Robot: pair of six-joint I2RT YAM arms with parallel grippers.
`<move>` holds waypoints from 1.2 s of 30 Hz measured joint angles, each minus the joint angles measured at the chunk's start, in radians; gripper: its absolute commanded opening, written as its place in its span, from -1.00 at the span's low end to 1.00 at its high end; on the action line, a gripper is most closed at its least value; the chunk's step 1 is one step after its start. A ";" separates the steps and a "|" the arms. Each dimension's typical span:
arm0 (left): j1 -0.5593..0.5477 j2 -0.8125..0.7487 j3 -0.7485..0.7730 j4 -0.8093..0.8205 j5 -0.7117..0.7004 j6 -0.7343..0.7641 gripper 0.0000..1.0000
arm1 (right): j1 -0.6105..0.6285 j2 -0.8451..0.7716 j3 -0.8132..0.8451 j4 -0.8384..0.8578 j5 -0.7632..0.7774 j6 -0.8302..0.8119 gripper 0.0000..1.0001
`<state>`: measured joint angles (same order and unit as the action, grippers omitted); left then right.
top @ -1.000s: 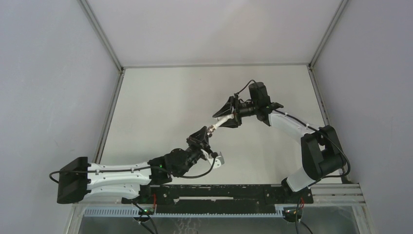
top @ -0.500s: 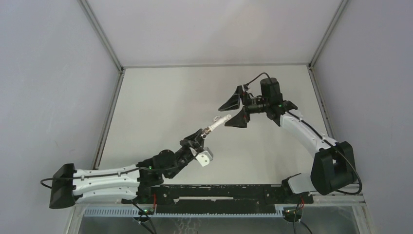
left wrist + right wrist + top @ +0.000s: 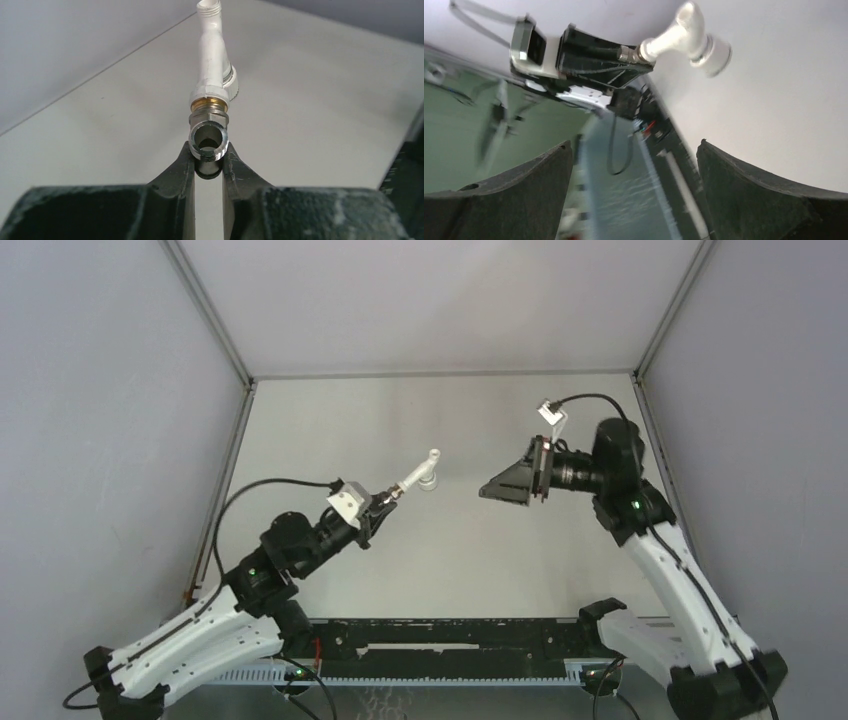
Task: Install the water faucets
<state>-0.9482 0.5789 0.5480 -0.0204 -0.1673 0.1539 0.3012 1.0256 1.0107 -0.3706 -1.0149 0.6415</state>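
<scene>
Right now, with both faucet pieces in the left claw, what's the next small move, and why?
Probably bring the right claw back to grip the white tap again while the left claw holds the pair up: the white tap looks seated on the grey metal fitting it pinches, and the right claw stands open, well clear.

You're in a robot lab cell: plain grey panels [image 3: 100,420] and metal struts [image 3: 210,315] box in a pale worktop [image 3: 330,440].
</scene>
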 measured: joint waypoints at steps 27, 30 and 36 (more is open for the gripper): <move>0.348 0.108 0.216 -0.062 0.906 -0.625 -1.00 | 0.258 0.005 -0.019 0.485 0.127 -0.212 0.96; 0.351 0.098 0.216 -0.062 0.906 -0.625 -1.00 | 0.256 0.048 -0.017 0.462 0.114 -0.192 0.93; 0.353 0.071 0.216 -0.061 0.900 -0.621 -1.00 | 0.254 0.085 -0.017 0.418 0.074 -0.145 0.55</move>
<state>-0.5949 0.6502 0.7635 -0.0811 0.7322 -0.4675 0.5556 1.1103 0.9939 0.0479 -0.9413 0.4969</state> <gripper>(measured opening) 0.202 0.911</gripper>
